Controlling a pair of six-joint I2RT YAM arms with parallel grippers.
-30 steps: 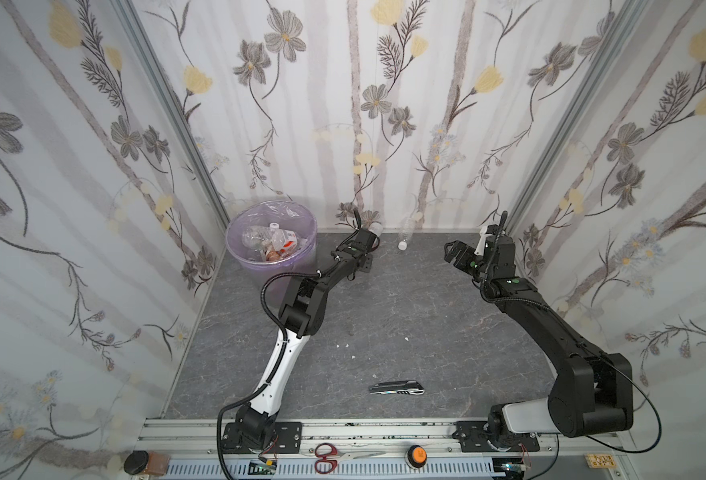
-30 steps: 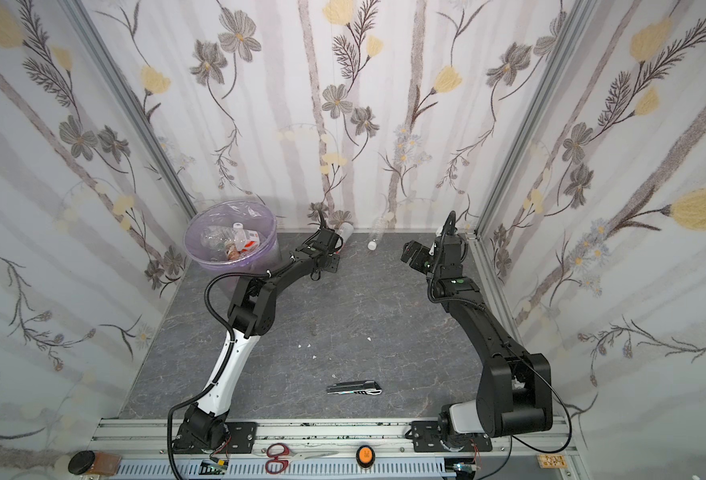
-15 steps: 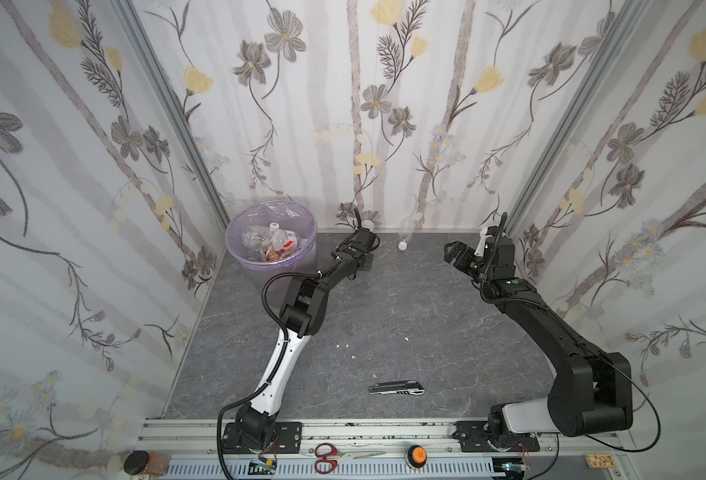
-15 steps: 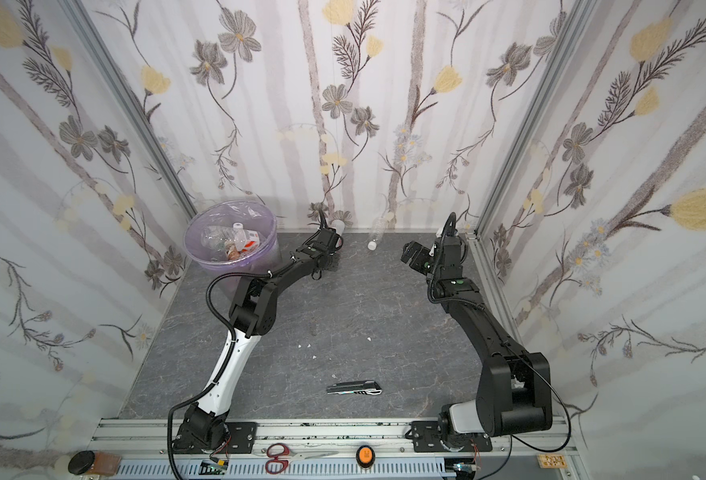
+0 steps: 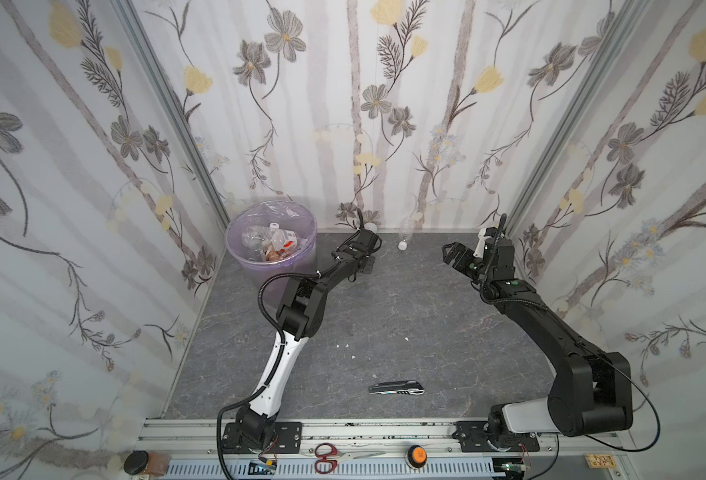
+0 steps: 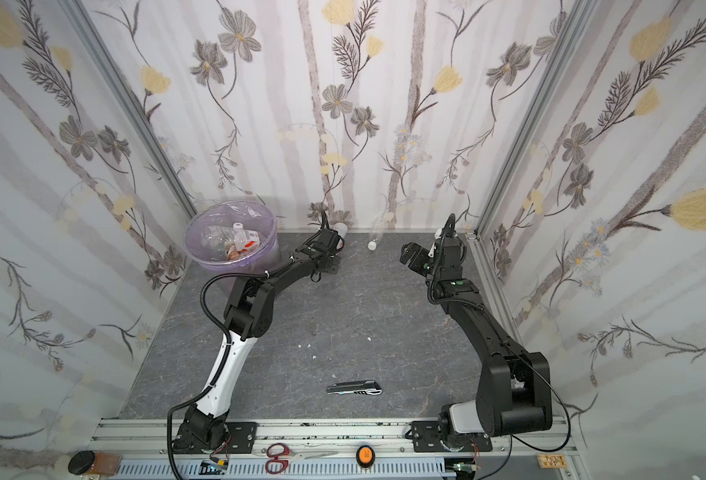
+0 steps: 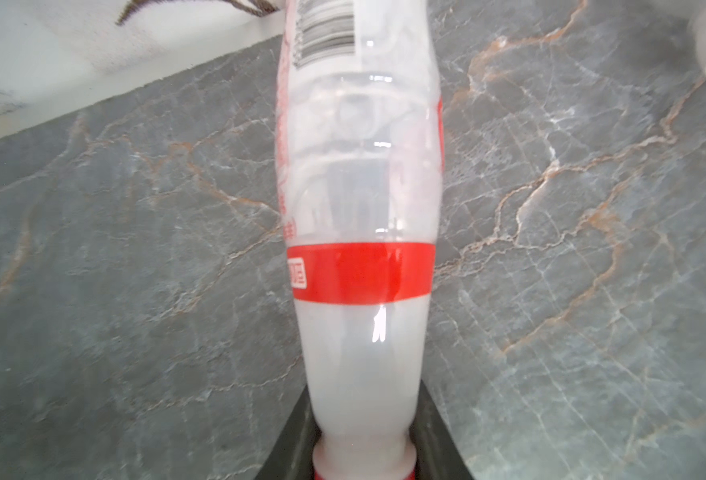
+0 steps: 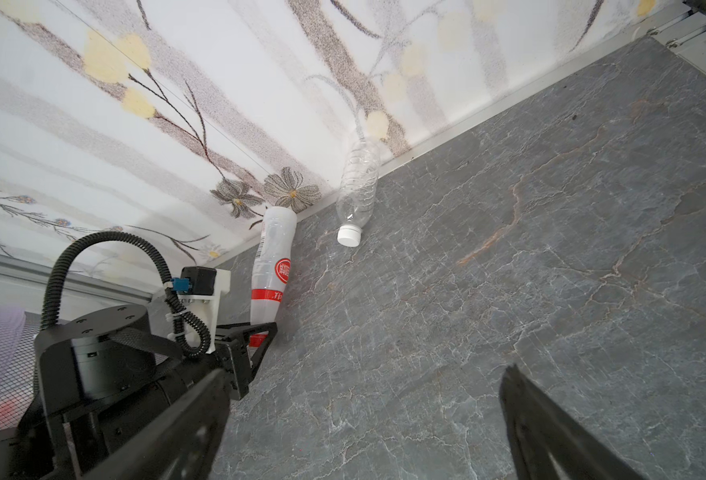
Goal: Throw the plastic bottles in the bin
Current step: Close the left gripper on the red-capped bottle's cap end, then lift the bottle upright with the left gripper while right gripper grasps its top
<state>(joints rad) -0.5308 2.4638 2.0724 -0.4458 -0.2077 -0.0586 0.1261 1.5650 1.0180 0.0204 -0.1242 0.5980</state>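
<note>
Bright, even light, soft shadows. Both top views bend at the edges. Glare streaks the close, blurred red-banded bottle (image 7: 378, 328)

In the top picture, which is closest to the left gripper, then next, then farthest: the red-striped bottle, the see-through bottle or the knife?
1. red-striped bottle: held in the left gripper, at the back.
2. see-through bottle: just right of it, also at the back.
3. knife: far off, near the front.

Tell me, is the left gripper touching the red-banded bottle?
Touching. The right wrist view shows the left gripper closed on the red-banded bottle at its neck.
</note>
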